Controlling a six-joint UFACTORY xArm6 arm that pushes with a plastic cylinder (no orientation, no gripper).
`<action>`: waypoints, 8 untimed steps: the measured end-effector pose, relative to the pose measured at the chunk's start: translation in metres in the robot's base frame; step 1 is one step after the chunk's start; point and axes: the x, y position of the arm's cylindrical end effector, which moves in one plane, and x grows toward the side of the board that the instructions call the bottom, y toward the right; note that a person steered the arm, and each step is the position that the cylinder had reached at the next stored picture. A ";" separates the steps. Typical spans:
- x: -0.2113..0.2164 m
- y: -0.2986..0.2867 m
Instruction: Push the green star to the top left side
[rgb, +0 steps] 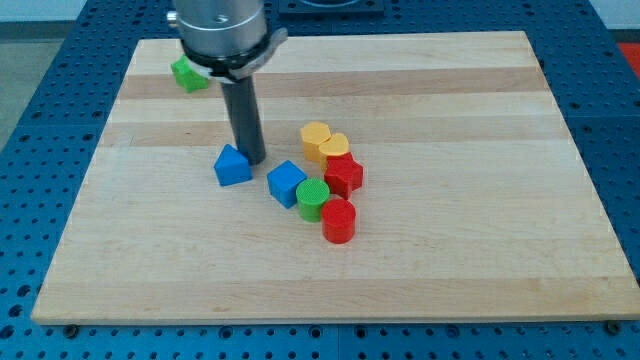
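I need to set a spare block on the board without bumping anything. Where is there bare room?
Bare: the whole strip right of the red star and the band along the bottom edge below the red cylinder. Crowded: the centre cluster, and where my tip stands beside the blue block. The green star sits top left.

Green star (188, 75) sits near the table's (450, 270) top-left corner in my view, just in from the left edge and a bit below the top edge. Bright green, small, chunky; points hard to make out from here, looks more like an angular lump w/ one tip toward the view's left. Lies flat on the wood, upright, not tilted. Its right side is partly hidden behind the arm's grey housing, so I can't see the full outline. It stands alone, well apart from the other blocks mid-table.
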 end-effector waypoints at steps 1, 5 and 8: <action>0.000 -0.028; 0.051 0.015; 0.031 -0.048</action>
